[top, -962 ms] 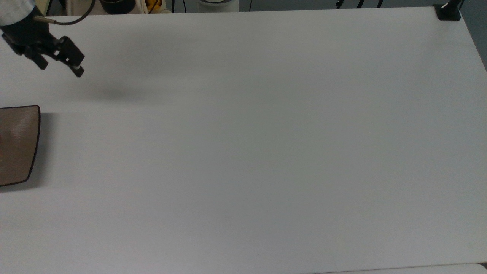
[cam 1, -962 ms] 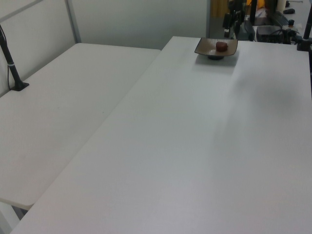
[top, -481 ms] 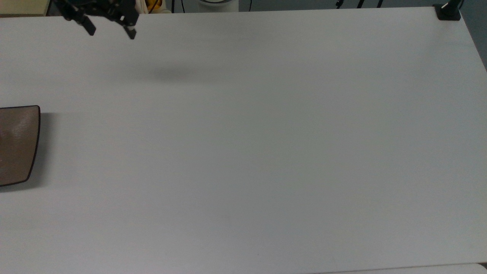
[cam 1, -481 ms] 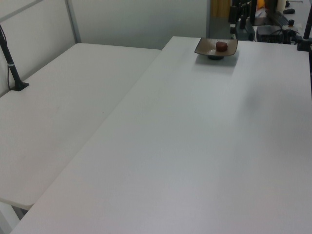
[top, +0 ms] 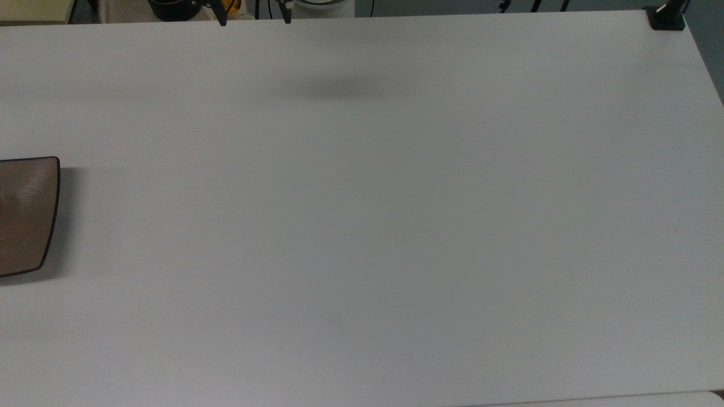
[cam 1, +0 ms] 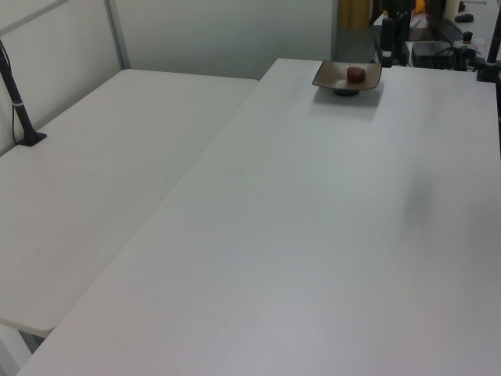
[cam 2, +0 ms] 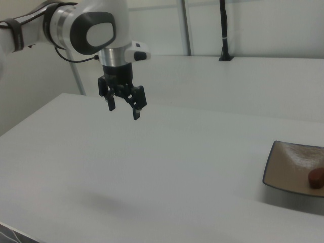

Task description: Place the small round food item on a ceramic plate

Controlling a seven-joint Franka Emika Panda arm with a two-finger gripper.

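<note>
End effector (cam 2: 124,108) moved off plate (cam 2: 289,167), fingers apart, empty, above table (cam 2: 167,167).

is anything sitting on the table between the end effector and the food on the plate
Nothing visible. In the right view the open end effector hangs above bare white table, well off to the right view's left of the ceramic plate, where the small round food item already rests.

The top view's left edge cuts off most of the ceramic plate (top: 28,215).
</note>
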